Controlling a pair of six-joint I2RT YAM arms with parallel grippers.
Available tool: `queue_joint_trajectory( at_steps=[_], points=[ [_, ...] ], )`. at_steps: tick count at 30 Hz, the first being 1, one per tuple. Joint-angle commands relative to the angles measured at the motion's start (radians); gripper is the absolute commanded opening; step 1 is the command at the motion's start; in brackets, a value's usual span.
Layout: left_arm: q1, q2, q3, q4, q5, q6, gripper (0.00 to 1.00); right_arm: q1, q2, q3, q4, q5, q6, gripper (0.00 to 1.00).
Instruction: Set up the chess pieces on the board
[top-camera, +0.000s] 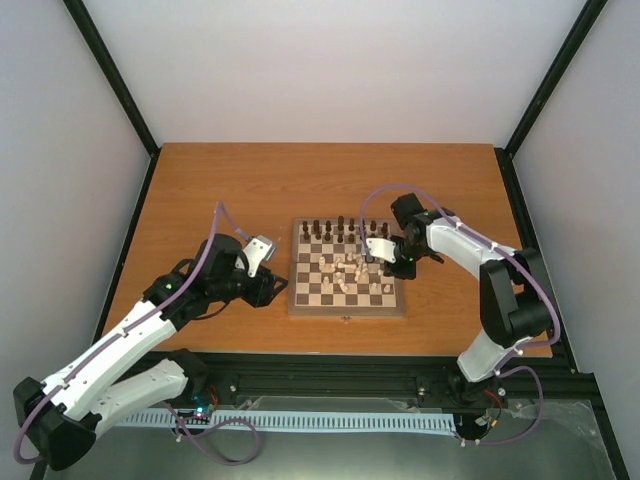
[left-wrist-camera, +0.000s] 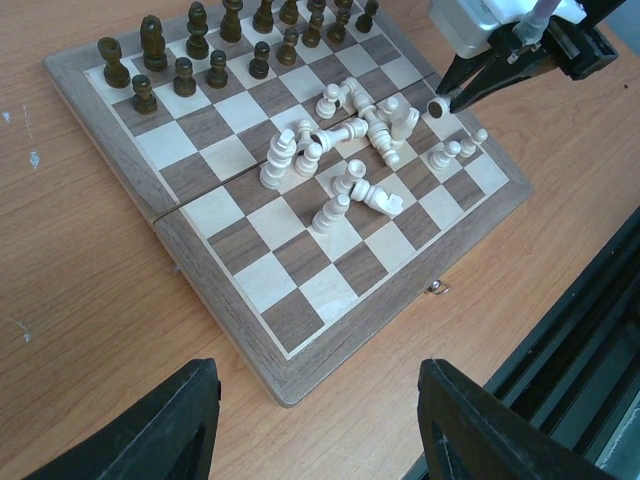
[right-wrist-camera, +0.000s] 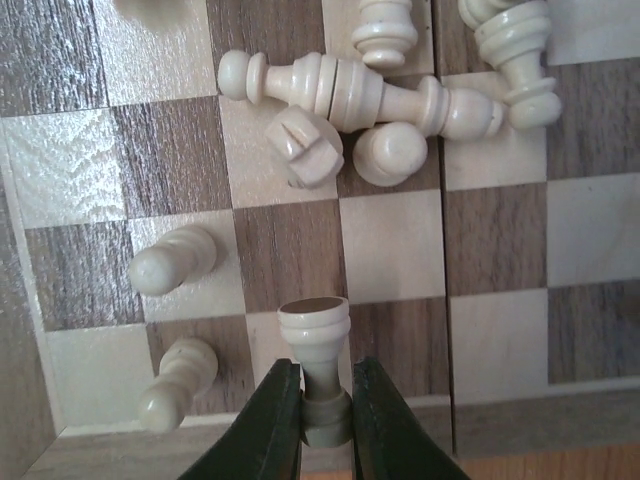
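The chessboard (top-camera: 298, 300) lies mid-table. Dark pieces (top-camera: 340, 230) stand in rows along its far edge, also in the left wrist view (left-wrist-camera: 185, 60). Cream pieces (top-camera: 345, 270) lie toppled in a heap near the middle (left-wrist-camera: 345, 150). My right gripper (top-camera: 385, 262) hangs over the board's right edge, shut on a cream piece (right-wrist-camera: 318, 345), held by its stem with the felt base away from the board (left-wrist-camera: 437, 106). Two cream pawns (right-wrist-camera: 172, 260) stand beside it. My left gripper (left-wrist-camera: 318, 410) is open and empty, over the table just off the board's near left corner (left-wrist-camera: 280, 390).
The black rail (top-camera: 330, 375) runs along the table's near edge, also at the right of the left wrist view (left-wrist-camera: 580, 340). A small metal clasp (left-wrist-camera: 436, 288) sticks out of the board's side. Black frame posts (top-camera: 110, 75) rise at the back corners.
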Motion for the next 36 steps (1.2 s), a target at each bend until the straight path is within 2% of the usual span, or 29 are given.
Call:
queue_joint_trajectory(
  at_steps=[1,4,9,13,19,26,36],
  points=[
    [-0.008,-0.020,0.005,0.017,0.012,0.018,0.57,0.004,-0.067,0.049,-0.073,0.052,0.027,0.09],
    [-0.008,-0.020,0.005,0.017,0.014,0.018,0.57,0.040,-0.127,0.057,-0.100,0.111,0.041,0.09],
    [-0.008,-0.023,0.006,0.017,0.015,0.017,0.57,0.184,-0.219,0.013,-0.127,0.329,0.062,0.09],
    [-0.008,-0.030,0.005,0.016,0.014,0.017,0.57,0.284,-0.243,-0.033,-0.163,0.479,0.076,0.10],
    [-0.008,-0.034,0.004,0.015,0.013,0.018,0.57,0.361,-0.247,-0.138,-0.173,0.671,0.090,0.10],
    [-0.007,-0.036,0.005,0.012,0.012,0.018,0.57,0.446,-0.191,-0.187,-0.191,0.775,0.158,0.11],
    [-0.007,-0.037,0.004,0.013,0.013,0.018,0.57,0.520,-0.093,-0.162,-0.182,0.839,0.230,0.11]
  ],
)
